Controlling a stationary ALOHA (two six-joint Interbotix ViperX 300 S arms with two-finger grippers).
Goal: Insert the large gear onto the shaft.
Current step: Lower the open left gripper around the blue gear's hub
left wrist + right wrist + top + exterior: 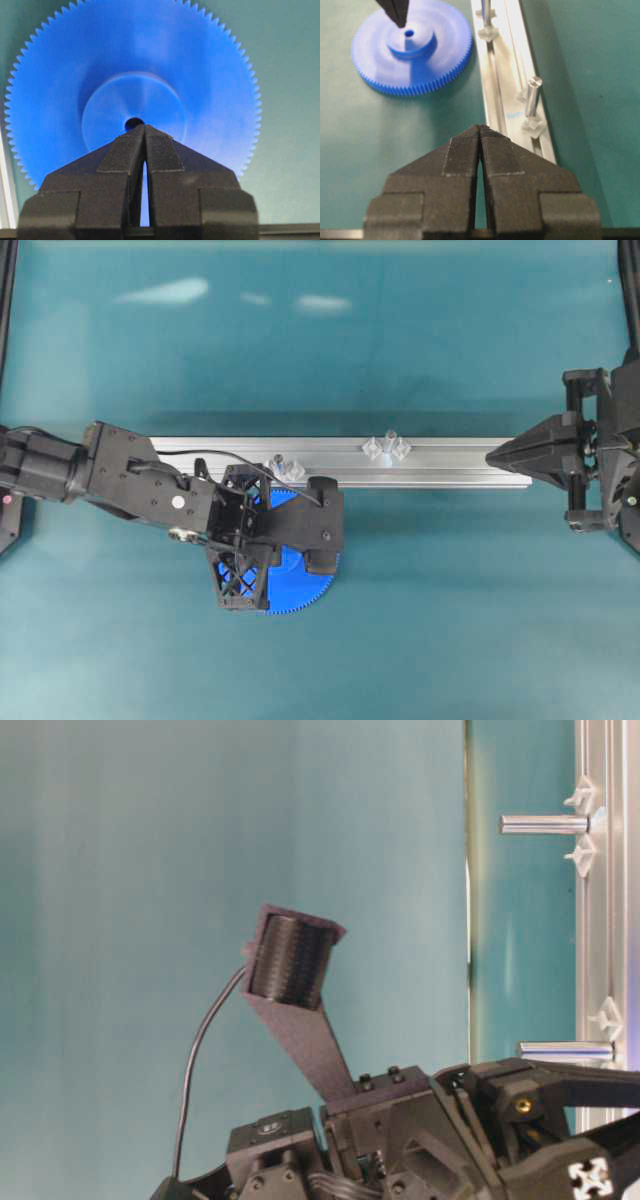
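Observation:
The large gear (135, 65) lies flat on the teal table just in front of the rail, a bright-blue toothed disc with a raised hub and a small centre hole. My left gripper (144, 126) is shut with nothing in it. Its tip points down at the hub beside the hole; whether it touches, I cannot tell. From overhead the left gripper (325, 530) covers most of the large gear (300, 590). Two look-alike silvery pins stand on the rail, one (279, 462) near the gear, one (388, 440) further right. Which is the shaft I cannot tell. My right gripper (490, 455) is shut and empty at the rail's right end.
The long aluminium rail (450, 465) runs left to right across the table's middle. In the right wrist view the near pin (533, 97) stands just beyond my right gripper (480, 126), with the gear (412, 50) further off to the left. Black frame posts stand at the side edges.

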